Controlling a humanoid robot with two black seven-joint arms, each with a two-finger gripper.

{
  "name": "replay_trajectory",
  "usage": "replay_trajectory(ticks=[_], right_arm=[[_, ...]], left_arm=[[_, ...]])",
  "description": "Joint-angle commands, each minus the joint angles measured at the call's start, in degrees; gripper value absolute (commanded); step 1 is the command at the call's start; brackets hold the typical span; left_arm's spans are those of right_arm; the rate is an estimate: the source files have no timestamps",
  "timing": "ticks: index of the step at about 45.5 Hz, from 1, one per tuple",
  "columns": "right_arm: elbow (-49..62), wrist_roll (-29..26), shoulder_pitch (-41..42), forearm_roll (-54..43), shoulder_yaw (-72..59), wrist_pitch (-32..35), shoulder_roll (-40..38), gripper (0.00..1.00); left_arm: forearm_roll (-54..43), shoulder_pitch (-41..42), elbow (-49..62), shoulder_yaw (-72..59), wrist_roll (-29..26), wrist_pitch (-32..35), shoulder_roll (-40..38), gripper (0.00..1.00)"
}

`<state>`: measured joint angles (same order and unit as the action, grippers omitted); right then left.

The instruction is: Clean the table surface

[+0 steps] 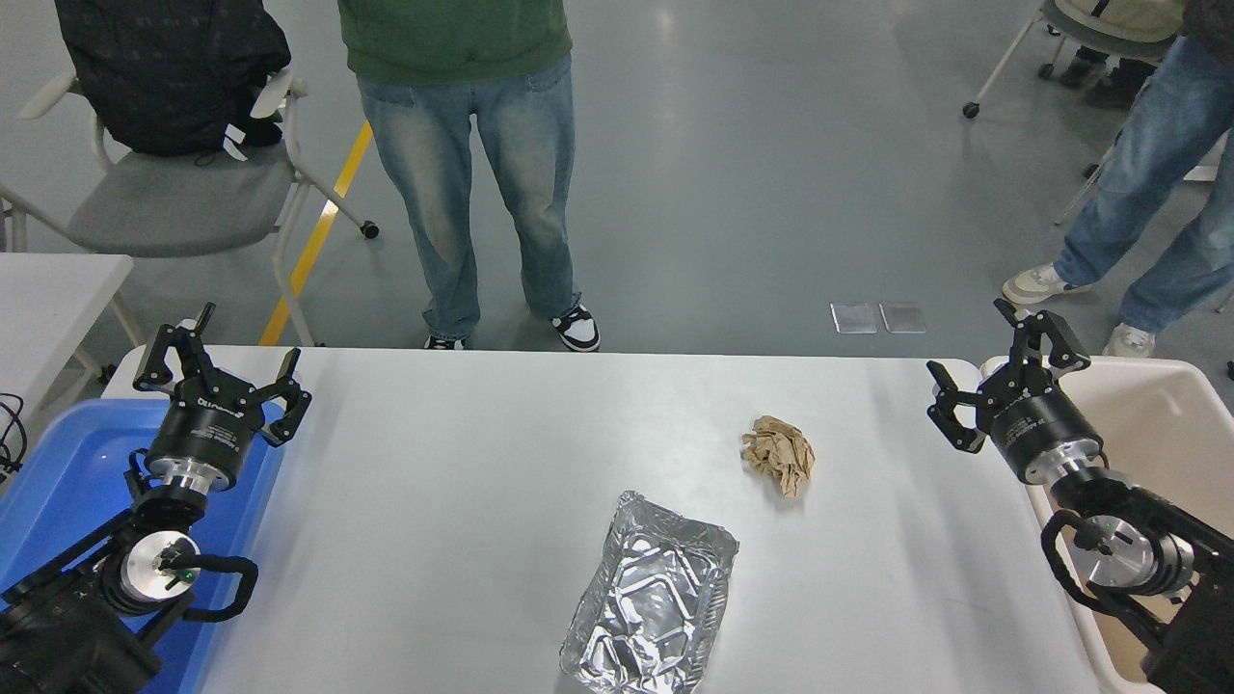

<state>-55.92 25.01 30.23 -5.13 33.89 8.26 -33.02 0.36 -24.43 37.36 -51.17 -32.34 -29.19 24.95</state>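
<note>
A large, smooth white rectangular tabletop with rounded corners (434, 501) fills the lower half of the frame, seen from above. Right of centre on it lies a crumpled ball of brown paper (779, 454). Just below and to the left of that, near the bottom edge of the frame, sits a crinkled rectangular silver foil tray (652, 607), empty and tilted at a slight angle. The two are near each other but not touching.

At the lower left, the left black gripper (218, 367) hangs over the corner where a blue plastic bin (58, 482) meets the table; its fingers are spread apart and grasp nothing. At the right edge, the right black gripper (1007, 371) hovers over the table's right end, beside a cream plastic bin (1171, 414); its fingers are also spread and empty, well apart from the paper ball.

Beyond the table's far side, at the top centre, a person in a green top and faded blue jeans (477, 164) stands on a grey floor. A second person's jeans-clad legs (1152, 183) show at the upper right. A grey chair with a black backpack (164, 183) stands at the upper left.
</note>
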Motion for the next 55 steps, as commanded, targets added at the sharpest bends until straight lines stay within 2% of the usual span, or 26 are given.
replay_trajectory(ticks=[1,7,14,18,27,31,37,48,55], right_arm=[[-12.0,-0.7,7.0,-5.0,-15.5,-4.3,-10.2,1.00],[-19.5,-0.7,11.1,-15.8,-21.8,-6.1,-15.1,1.00],[-25.4,-0.9,11.6,-32.3,-22.6,-8.5,-17.2,1.00],[-27.5,-1.4,11.6,-36.7,-22.8,-9.1,-18.0,1.00],[-31.3,-8.7,12.7,-44.4,-26.0,-8.7,-18.1,1.00],[-32.1,-12.5,14.5,-48.7,-27.6,-6.1,-17.7,1.00],[-32.1,-15.3,17.1,-49.5,-28.4,-0.9,-17.3,1.00],[-32.1,-18.6,18.1,-49.5,-32.1,0.0,-15.1,1.00],[-31.9,-20.2,23.5,-48.9,-37.9,2.5,-13.0,1.00]], left_arm=[[0.0,0.0,0.0,0.0,0.0,0.0,0.0,0.99],[0.0,0.0,0.0,0.0,0.0,-0.1,0.0,0.99],[0.0,0.0,0.0,0.0,0.0,0.0,0.0,0.99],[0.0,0.0,0.0,-0.1,0.0,-0.1,0.0,0.99],[0.0,0.0,0.0,-0.1,0.0,-0.1,0.0,0.99],[0.0,0.0,0.0,0.0,0.0,0.0,0.0,0.99],[0.0,0.0,0.0,-0.1,0.0,0.0,0.0,0.99],[0.0,0.0,0.0,-0.1,0.0,-0.1,0.0,0.99],[0.0,0.0,0.0,0.0,0.0,-0.1,0.0,0.99]])
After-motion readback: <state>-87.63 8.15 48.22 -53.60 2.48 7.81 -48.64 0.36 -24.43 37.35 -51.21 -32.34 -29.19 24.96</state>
